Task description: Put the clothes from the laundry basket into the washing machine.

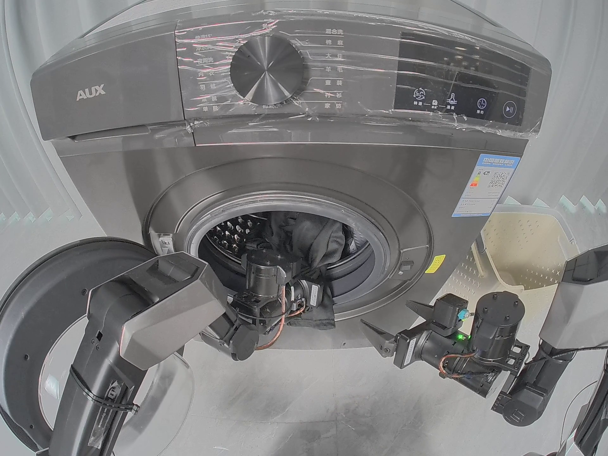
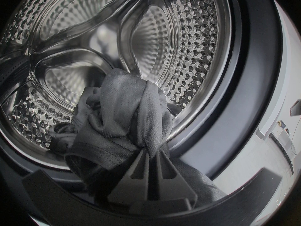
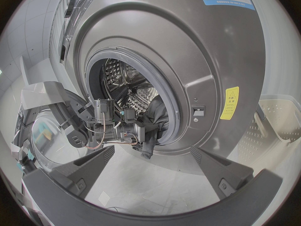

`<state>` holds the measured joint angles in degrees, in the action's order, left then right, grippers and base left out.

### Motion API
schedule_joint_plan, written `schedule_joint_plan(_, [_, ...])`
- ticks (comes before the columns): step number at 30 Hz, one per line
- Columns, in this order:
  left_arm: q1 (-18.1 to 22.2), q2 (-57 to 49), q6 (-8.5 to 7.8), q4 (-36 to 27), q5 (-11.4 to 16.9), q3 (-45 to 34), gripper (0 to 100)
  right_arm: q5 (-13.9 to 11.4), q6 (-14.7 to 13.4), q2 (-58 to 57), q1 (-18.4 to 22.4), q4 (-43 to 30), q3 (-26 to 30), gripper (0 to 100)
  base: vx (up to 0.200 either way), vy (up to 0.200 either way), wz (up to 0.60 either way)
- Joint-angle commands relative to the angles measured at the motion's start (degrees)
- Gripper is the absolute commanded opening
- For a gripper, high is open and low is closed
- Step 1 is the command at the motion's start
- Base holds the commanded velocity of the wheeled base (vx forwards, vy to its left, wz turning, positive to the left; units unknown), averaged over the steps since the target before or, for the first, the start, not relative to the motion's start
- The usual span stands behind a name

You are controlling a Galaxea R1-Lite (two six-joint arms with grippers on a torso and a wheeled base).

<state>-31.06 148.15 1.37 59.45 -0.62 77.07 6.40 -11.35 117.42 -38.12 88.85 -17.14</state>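
Observation:
The grey washing machine (image 1: 405,178) stands with its round opening uncovered. A dark grey garment (image 1: 313,239) lies across the lip of the drum (image 2: 156,38), one end hanging outside. My left gripper (image 1: 311,294) is at the opening's lower edge, shut on that garment (image 2: 125,110), the cloth bunched above its fingertips (image 2: 150,160). In the right wrist view the garment (image 3: 156,113) drapes over the door seal beside the left arm. My right gripper (image 1: 386,315) hangs low in front of the machine, open with nothing between its fingers (image 3: 94,164). The cream laundry basket (image 1: 525,248) stands right of the machine.
The machine's door (image 1: 38,324) is swung fully open to the left, behind the left arm. Bare light floor (image 1: 329,400) lies in front of the machine. The basket's perforated wall (image 3: 276,123) is close to the right arm.

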Motion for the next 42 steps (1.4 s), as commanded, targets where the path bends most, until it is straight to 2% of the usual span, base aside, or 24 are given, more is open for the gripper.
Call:
schedule_joint_plan(1, [1.6, -0.2, 0.39, 1.7, -1.5, 3.9, 0, 0.0, 0.0, -0.1, -0.1, 0.0, -0.1, 100, 0.000, 0.000, 0.00])
schedule_joint_plan(5, [3.5, 0.0, 0.74, 3.8, -4.1, 9.0, 0, 0.0, 0.0, 0.0, -0.2, 0.0, -0.1, 100, 0.000, 0.000, 0.00])
schedule_joint_plan(9, [5.0, 0.5, 1.10, 3.7, -4.7, 13.4, 0, 0.1, 0.0, 0.0, -0.3, 0.0, -0.1, 100, 0.000, 0.000, 0.00])
schedule_joint_plan(13, [5.0, 0.5, 1.10, 3.8, -4.7, 12.4, 0, 0.0, 0.0, 0.0, -0.2, 0.0, -0.1, 100, 0.000, 0.000, 0.00])
schedule_joint_plan(14, [5.0, 0.5, 1.10, 4.0, -4.7, 12.0, 100, 0.0, 0.0, 0.0, -0.2, 0.0, -0.1, 100, 0.000, 0.000, 0.00])
schedule_joint_plan(25, [2.9, -2.3, 0.83, 3.9, -2.4, 1.9, 100, 0.1, 0.0, 0.1, -0.2, 0.0, 0.0, 100, 0.000, 0.000, 0.00])
schedule_joint_plan(26, [2.8, -2.3, 0.39, 3.9, -2.0, 1.0, 100, 0.1, 0.0, 0.1, -0.3, 0.0, 0.0, 100, 0.000, 0.000, 0.00])
schedule_joint_plan(30, [2.5, -2.0, 0.13, 3.8, -1.8, -0.5, 100, 0.1, 0.0, 0.1, -0.4, 0.0, 0.0, 100, 0.000, 0.000, 0.00])
schedule_joint_plan(33, [2.8, -1.2, -0.75, 3.9, -1.2, -1.0, 100, 0.1, 0.0, 0.0, -0.5, 0.0, 0.0, 100, 0.000, 0.000, 0.00])
schedule_joint_plan(40, [3.9, 1.1, -1.01, 3.7, -1.2, 0.1, 100, 0.1, -0.1, 0.0, -0.9, 0.0, -0.1, 100, 0.000, 0.000, 0.00])
schedule_joint_plan(41, [4.1, 1.2, -1.10, 3.7, -1.2, 0.2, 0, 0.1, -0.1, 0.0, -0.9, 0.0, -0.1, 100, 0.000, 0.000, 0.00])
schedule_joint_plan(42, [4.1, 1.3, -1.19, 3.6, -1.2, 0.3, 0, 0.1, -0.1, 0.0, -0.9, 0.0, -0.1, 100, 0.000, 0.000, 0.00])
